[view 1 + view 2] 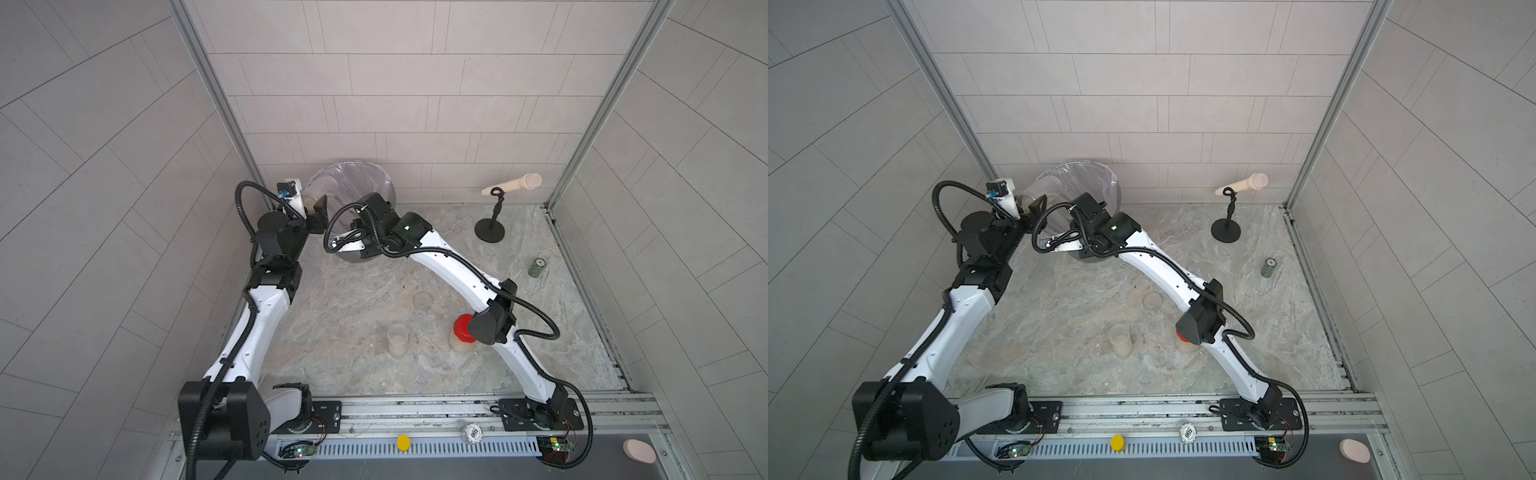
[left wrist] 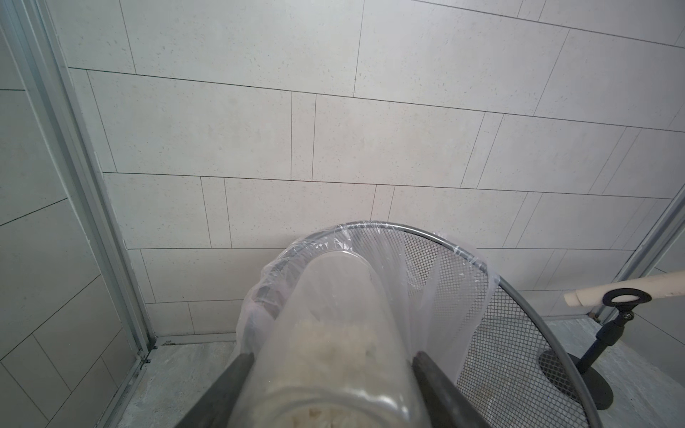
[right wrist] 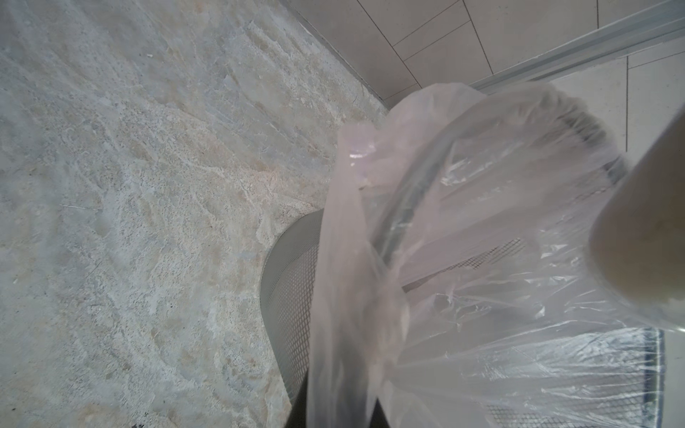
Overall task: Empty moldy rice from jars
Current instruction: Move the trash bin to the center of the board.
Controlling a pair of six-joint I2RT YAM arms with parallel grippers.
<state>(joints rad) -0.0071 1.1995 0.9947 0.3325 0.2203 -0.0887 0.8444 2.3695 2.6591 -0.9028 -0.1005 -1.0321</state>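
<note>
**Moldy rice**: pale beige-white, grainy and clumped, it sat in the base end of the held jar.

**Held jar**: clear, smooth-walled cylinder with no lid. It lay tipped on its side, mouth over the rim of the mesh bin.

**Left gripper**: two dark matte fingers were part-way closed, clamping the jar's wall from both sides.

**Right gripper**: its fingers were fully closed on a bunched fold of the plastic liner, drawn out from the bin.

**Mesh bin**: round grey wire mesh with a solid metal hoop rim. The liner was thin, crinkled and translucent.

**Second jar**: clear, upright on the worktop, with rice in its lower part.

**Clear round lid**: flat on the worktop, near the second jar.

**Red-lidded jar**: upright with rice inside, partly hidden by the right arm.

**Worktop**: mottled grey-beige, stone-patterned.

**Dark green cylinder**: small, upright, well apart; the pale mark on its top was unreadable.

**Black stand**: round base, ring clamp holding a beige tube.

**White disc**: on the front rail, with dark print too small to read.
</note>
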